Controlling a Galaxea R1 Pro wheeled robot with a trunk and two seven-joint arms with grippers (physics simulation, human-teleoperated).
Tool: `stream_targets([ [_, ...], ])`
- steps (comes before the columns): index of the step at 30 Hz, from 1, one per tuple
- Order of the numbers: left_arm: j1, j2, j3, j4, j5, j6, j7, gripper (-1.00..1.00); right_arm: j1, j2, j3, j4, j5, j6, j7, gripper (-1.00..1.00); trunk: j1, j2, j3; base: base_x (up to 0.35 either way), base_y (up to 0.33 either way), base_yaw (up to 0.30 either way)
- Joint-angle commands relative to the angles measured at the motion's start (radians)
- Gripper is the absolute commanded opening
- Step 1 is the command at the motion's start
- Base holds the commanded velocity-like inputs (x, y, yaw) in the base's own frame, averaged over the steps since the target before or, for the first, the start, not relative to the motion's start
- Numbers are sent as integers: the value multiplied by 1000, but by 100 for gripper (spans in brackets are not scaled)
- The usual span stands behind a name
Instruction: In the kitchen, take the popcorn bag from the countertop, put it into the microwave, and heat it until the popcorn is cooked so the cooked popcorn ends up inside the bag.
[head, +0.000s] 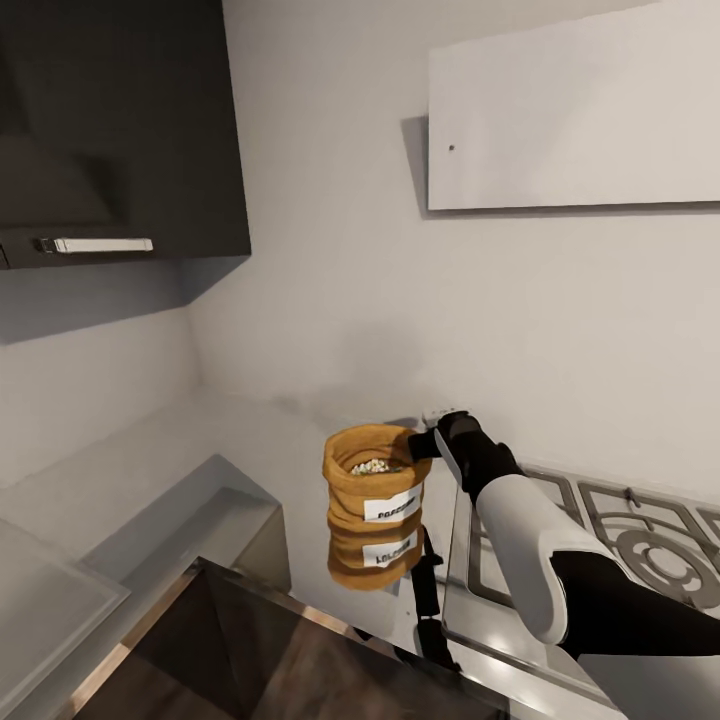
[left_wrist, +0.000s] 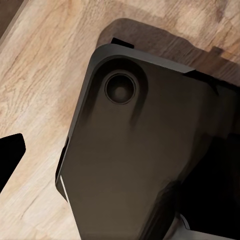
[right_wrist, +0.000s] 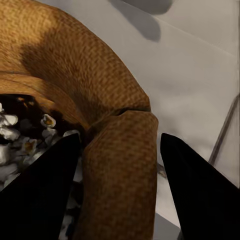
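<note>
Where fingers (right_wrist: 200, 190) straddle it, popcorn bag (right_wrist: 120, 170) rim between, one inside

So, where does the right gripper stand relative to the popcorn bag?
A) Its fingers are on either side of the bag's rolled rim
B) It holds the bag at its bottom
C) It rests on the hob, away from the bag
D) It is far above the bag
A: in the right wrist view the two dark fingers of the right gripper straddle the rolled rim of the popcorn bag, one over the popcorn inside, one outside.

Countertop (head: 250, 440) left of popcorn bag (head: 375, 490) open; hob (head: 620, 540) right
</note>
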Motion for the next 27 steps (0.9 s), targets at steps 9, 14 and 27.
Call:
stream_targets([
  [9,0,0,1,-1,4,-1,0,100,0,4,-11,-7,0,22,12,-100,0,-1,-1,0,0,0],
  [14,0,0,1,-1,3,-1,0,100,0,6,-38,-60,0,101,14,-100,0,-1,-1,0,0,0],
  [27,0,0,-3,-1,3,-2,4,100,0,7,-91,-318,-1,346,15,-100,0,-1,-1,0,0,0],
])
